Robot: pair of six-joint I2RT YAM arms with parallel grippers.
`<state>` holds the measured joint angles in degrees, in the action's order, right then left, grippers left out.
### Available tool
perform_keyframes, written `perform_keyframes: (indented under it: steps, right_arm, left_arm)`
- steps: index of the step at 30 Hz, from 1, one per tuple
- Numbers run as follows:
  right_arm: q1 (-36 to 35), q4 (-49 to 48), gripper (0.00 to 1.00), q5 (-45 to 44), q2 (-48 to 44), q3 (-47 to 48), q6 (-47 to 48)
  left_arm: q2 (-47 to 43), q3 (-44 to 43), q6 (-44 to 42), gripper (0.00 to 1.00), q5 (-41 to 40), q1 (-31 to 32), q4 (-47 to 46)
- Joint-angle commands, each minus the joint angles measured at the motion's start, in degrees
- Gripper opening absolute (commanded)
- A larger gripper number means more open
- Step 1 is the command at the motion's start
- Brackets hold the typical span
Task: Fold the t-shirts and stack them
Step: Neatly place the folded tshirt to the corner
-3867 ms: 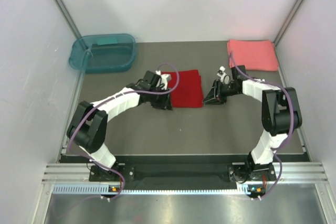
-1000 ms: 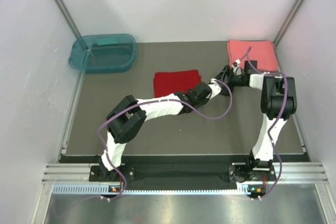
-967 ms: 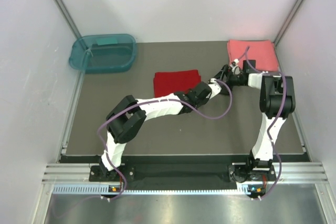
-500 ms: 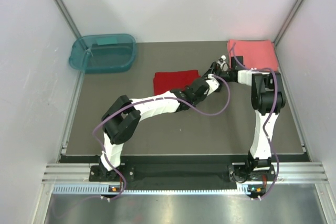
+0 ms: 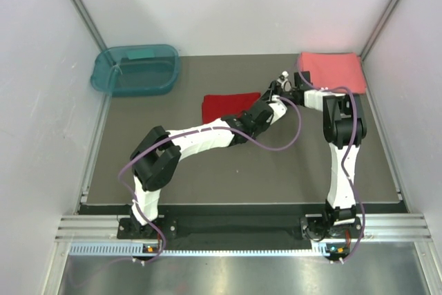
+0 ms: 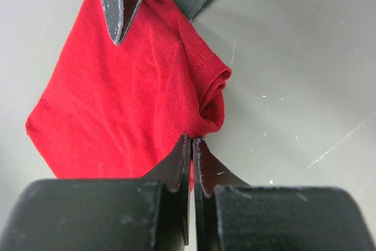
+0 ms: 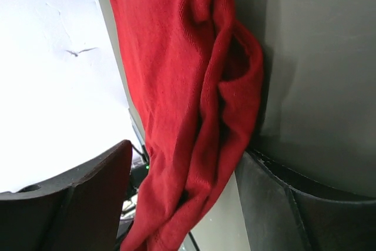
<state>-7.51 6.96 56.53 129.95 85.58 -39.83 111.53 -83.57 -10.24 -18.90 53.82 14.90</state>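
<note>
We put the job a little past halfway. The coral-pink t-shirt [image 5: 331, 72] lies as a neat rectangle in the far right corner of the worktop [image 5: 207, 164]. The deep red t-shirt [image 5: 224, 106] is folded into a small rectangle in the far half, about midway between the left and right edges and well apart from the coral one. Folding looks done (though the red one's right-hand edge is bunched into a loose roll in the wrist views). What is left, as we judge it, is the stacking: red onto coral. Both arms reach to that right-hand edge. The left gripper [image 6: 191, 143] is pinched closed on the red cloth. The right gripper [image 7: 187, 148] has its jaws apart with the red fold between them, not clamped.
</note>
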Motion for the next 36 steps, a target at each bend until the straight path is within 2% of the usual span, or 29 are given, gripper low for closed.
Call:
perform_keyframes:
  steps: [1,5,13,14,16,17,19,20,23,25,27,32,36]
  right_arm:
    - [-1.19,0.16,0.69,-3.97,1.53,2.39,0.11]
    - [-1.28,0.42,0.69,-4.94,3.63,5.03,-0.07]
    - [-1.98,0.52,0.53,-5.12,6.81,9.52,1.96]
    - [-2.25,-1.67,0.42,-4.68,7.07,9.6,1.52]
    - [-2.34,-3.09,0.25,-3.54,7.42,9.78,0.37]
    - [-2.42,-3.44,0.08,-3.53,7.6,10.04,0.37]
    - [-2.34,-3.36,0.0,-3.89,7.34,10.57,1.07]
    - [-2.34,-3.18,0.0,-4.15,6.81,10.75,2.29]
    - [-2.42,2.42,0.0,-6.95,4.62,12.41,8.77]
    - [-2.34,8.56,0.0,-10.47,3.3,14.26,12.31]
    - [-2.51,12.01,0.0,-14.14,0.66,15.66,17.05]
    - [-3.39,25.98,0.0,-22.85,-5.48,19.53,26.89]
    - [-3.65,31.44,0.0,-33.47,-10.15,20.41,29.72]
  left_arm:
    - [-4.21,-2.29,-0.75,0.0,-0.35,-0.39,-0.13]
    - [-3.86,-3.09,-0.22,0.0,0.44,-0.39,0.4]
    - [-3.24,-3.27,1.19,0.0,2.02,-0.39,0.75]
    - [-3.24,-3.18,1.27,0.0,2.54,-0.39,0.75]
    - [-3.24,-3.0,1.62,0.0,3.07,-0.39,1.01]
    - [-3.33,-3.0,2.24,0.04,3.42,-0.39,1.36]
    - [-4.38,-2.57,3.46,0.26,3.52,-0.39,1.63]
    - [-5.26,-1.95,5.39,0.33,3.51,-0.73,1.37]
    - [-9.65,-0.28,10.13,0.37,6.93,-2.75,1.62]
    - [-14.2,0.94,13.57,0.43,7.9,-3.72,3.73]
    - [-17.9,1.91,17.52,0.45,8.52,-4.95,5.31]
    - [-33.63,8.5,27.71,0.45,10.89,-6.36,10.42]
    - [-45.15,15.97,32.03,0.49,11.42,-6.45,11.99]
